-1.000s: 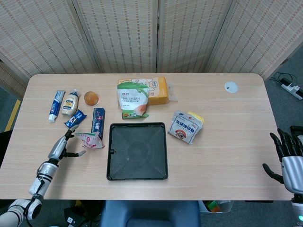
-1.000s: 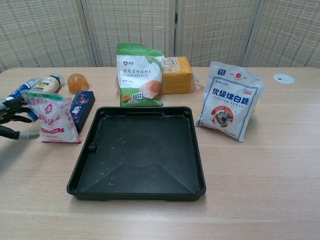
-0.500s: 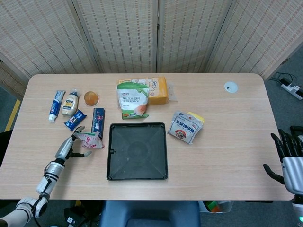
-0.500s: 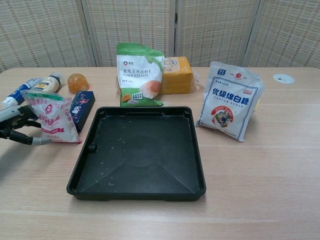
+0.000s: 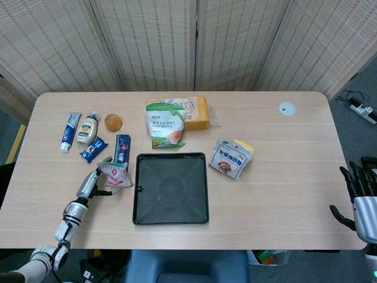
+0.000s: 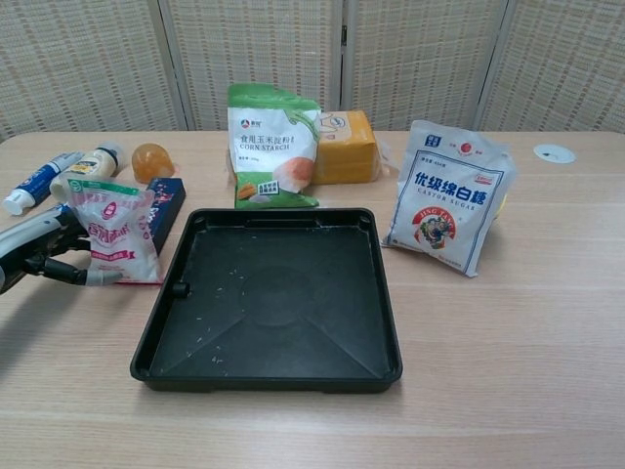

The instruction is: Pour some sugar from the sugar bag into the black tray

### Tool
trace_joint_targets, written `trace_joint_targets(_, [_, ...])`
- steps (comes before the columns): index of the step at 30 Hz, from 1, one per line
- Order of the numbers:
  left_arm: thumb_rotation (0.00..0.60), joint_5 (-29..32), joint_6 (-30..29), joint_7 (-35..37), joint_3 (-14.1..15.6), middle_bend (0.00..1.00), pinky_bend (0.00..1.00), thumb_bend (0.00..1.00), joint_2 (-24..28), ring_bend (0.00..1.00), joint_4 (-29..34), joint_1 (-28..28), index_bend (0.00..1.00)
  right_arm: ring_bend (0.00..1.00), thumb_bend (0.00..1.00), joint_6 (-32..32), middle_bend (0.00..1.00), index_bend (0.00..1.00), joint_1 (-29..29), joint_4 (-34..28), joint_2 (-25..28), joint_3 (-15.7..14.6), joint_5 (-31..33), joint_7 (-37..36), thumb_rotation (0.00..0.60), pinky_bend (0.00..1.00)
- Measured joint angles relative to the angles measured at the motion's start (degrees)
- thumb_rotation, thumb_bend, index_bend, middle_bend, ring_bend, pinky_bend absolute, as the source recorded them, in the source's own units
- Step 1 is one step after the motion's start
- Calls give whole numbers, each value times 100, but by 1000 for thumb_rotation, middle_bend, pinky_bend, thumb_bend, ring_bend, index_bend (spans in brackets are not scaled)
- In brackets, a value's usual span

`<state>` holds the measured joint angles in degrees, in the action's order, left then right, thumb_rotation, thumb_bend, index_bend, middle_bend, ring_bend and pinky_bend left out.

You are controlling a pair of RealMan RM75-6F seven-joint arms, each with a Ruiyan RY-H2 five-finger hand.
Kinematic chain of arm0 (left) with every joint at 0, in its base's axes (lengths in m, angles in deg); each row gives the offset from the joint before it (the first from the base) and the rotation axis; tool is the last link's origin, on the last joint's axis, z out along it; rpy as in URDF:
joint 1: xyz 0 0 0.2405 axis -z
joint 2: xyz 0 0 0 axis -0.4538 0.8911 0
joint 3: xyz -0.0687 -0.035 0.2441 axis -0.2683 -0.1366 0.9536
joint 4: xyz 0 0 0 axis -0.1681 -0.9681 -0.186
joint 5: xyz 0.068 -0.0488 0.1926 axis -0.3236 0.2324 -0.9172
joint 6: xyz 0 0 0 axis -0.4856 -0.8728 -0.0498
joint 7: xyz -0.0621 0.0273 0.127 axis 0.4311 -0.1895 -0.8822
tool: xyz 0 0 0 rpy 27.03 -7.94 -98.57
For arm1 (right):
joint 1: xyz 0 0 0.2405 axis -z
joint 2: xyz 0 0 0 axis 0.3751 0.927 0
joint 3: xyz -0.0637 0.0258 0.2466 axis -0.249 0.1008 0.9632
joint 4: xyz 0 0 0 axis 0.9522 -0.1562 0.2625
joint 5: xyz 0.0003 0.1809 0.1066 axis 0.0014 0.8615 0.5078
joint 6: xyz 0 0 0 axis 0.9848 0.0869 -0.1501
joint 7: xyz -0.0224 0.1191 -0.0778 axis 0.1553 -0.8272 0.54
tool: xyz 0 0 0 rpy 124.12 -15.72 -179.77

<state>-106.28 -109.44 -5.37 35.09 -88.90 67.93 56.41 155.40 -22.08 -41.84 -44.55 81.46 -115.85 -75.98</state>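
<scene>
The small pink sugar bag [image 6: 115,231] stands at left of frame beside the black tray [image 6: 273,363], the left hand [image 6: 44,256] touching it with fingers spread, while the right hand [image 5: 360,197] hangs empty, fingers apart, at lower right off the counter [image 5: 283,177].

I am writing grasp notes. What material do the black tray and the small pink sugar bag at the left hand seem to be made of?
The black tray looks like rigid moulded plastic with a matte finish: raised rim, faint sheen. The small pink sugar bag looks like thin glossy plastic film, printed and creased; the left hand is at its side.
</scene>
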Motion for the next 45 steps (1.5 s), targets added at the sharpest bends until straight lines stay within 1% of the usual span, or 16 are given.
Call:
trace_joint_targets(5, [600,51,-20,71,-37,193,260,223,-225,233,-318,7,118,40,255,9,0,0,6,-20,19,7,-3,16,600,0])
trace_joint_targets(8, [600,66,-35,117,-42,245,275,223,-355,272,-539,5,182,39,256,14,0,0,12,-29,28,11,-1,20,600,0])
trace_joint_targets(12, [600,89,-81,166,-53,323,315,223,-537,336,-841,-12,289,39,256,10,0,0,13,-35,35,21,13,22,600,0])
trace_joint_targets(15, [600,111,-89,215,-66,365,343,224,-644,376,-1015,-21,351,38,256,5,0,0,13,-42,43,25,14,23,600,0])
trace_joint_targets(18, [600,151,-101,284,-99,410,362,225,-759,419,-1188,-29,397,40,255,10,0,0,16,-50,52,31,20,25,600,0])
trace_joint_targets(25, [600,205,-101,471,-150,483,400,236,-948,485,-1421,-25,466,39,256,18,0,0,21,-76,65,42,25,50,600,0])
trace_joint_targets(28, [600,204,-101,566,-149,518,409,325,-993,509,-1477,-24,497,40,255,21,0,0,23,-100,77,52,38,71,600,0])
trace_joint_targets(30, [600,192,-93,638,-135,538,415,426,-1011,529,-1508,-21,512,40,255,26,0,0,25,-116,84,58,41,85,600,0])
trace_joint_targets(33, [600,147,-78,722,-87,569,430,531,-1041,560,-1587,-15,531,40,256,26,0,0,21,-135,91,67,45,106,600,0])
trace_joint_targets(36, [600,128,-80,795,-67,598,445,606,-1069,588,-1639,-12,559,40,256,11,0,0,13,-148,92,73,51,124,600,0])
trace_joint_targets(39, [600,132,-104,882,-75,652,461,655,-1085,638,-1668,-11,599,40,256,3,0,0,2,-154,89,84,55,132,600,0])
trace_joint_targets(45, [600,122,-261,1037,-80,725,496,696,-1089,711,-1683,-35,663,48,255,-21,0,0,-22,-133,52,97,59,129,600,0])
